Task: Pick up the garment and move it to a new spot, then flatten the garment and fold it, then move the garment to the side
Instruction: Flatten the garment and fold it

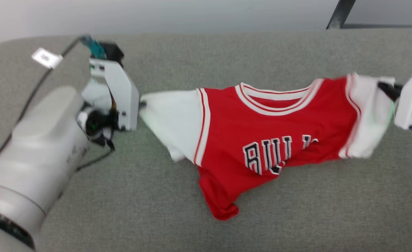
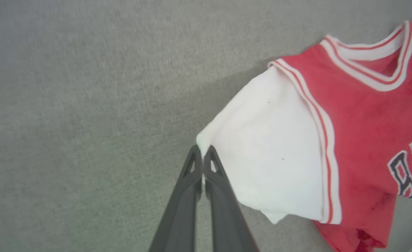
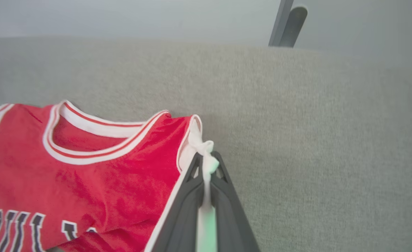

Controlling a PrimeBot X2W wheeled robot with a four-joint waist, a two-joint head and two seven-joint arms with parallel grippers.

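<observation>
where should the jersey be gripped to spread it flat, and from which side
By the outer tips of its white sleeves, each from its own outer side. The jersey is front-up with sleeves pointing outward, hem bunched; pulling the tips apart should tension it. The left gripper and right gripper are shut on those tips.

A grey, felt-like cloth surface [image 1: 206, 224] spreads across the foreground, its far left corner rounded. Behind its far edge rises a plain pale wall [image 1: 157, 14]. At the upper right a dark slanted post [image 1: 340, 14] stands against that wall, and a thin dark bar [image 1: 384, 25] runs sideways from its foot.
</observation>
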